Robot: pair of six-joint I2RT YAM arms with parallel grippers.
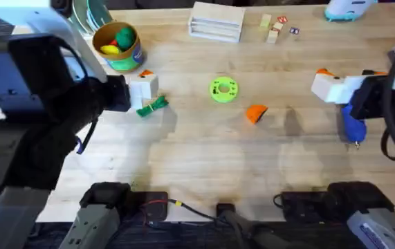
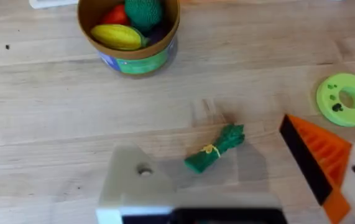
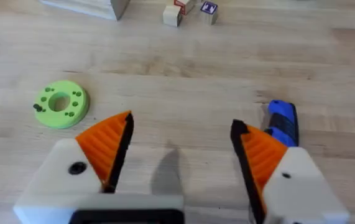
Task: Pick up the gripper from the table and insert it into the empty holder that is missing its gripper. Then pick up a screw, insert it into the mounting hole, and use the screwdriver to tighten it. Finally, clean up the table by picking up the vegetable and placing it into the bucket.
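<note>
Flanking vegetable (image 2: 215, 149): bucket (image 2: 129, 38) (disc (image 2: 346, 99) opposite)

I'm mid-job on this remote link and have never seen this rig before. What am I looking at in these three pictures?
Two robot arms work at a wooden table. The overhead view looks down from above their bases; the other two views come from cameras on each wrist.

The left gripper carries an orange pad on only one finger; its other white holder is bare. It hovers open over the vegetable, near the bucket.

The right gripper is open and holds nothing, beside the blue screwdriver.

The loose orange gripper lies mid-table beside a lime green disc.
</note>
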